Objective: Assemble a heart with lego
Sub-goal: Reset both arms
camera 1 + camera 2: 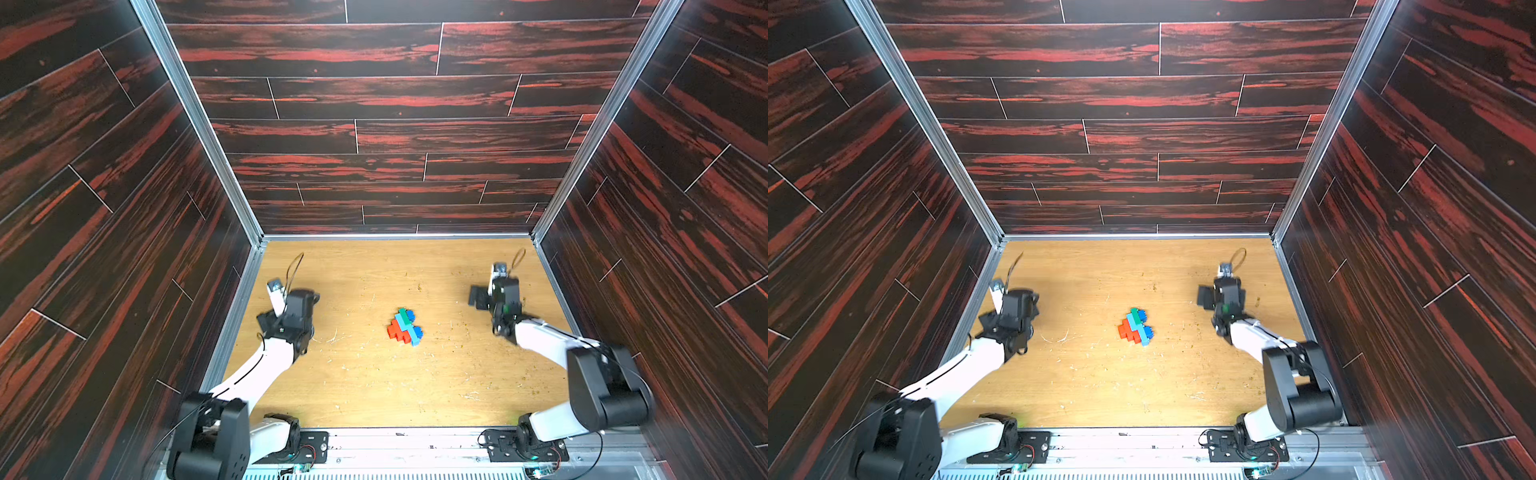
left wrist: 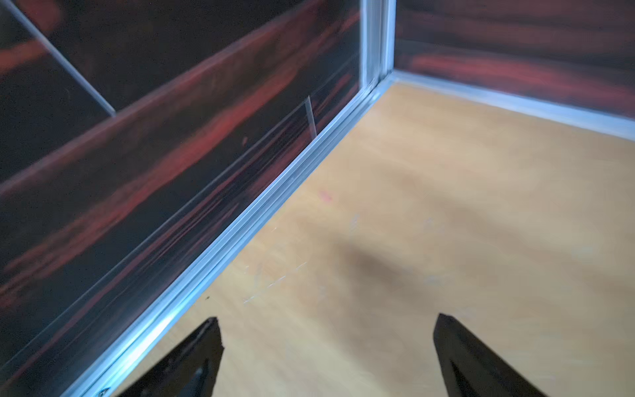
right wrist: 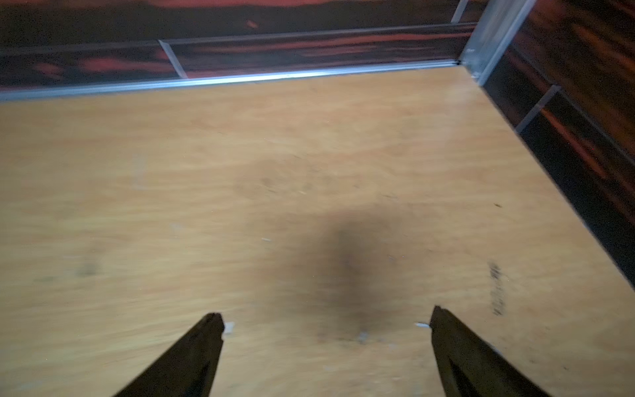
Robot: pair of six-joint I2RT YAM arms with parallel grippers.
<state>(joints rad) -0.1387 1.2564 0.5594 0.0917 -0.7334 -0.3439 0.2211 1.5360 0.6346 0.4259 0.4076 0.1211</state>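
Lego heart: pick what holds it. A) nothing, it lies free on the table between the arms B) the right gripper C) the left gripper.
A: the heart lies on the table, apart from the open left gripper and the open right gripper.

Looks like a robot lab test cell; three walls [image 1: 374,95] of dark, red-streaked wood-look panels box the space in; bare aluminium posts [image 1: 195,120] run up the corners; a pale wooden table [image 1: 365,382], scratched and speckled, makes the floor of it; at the near edge a metal rail [image 1: 415,449] carries the left arm [image 1: 253,374] and the right arm [image 1: 540,336] on bolted black plates [image 1: 313,446]; loose wires [image 1: 598,453] and small circuit boards [image 1: 540,471] sit exposed beside them.
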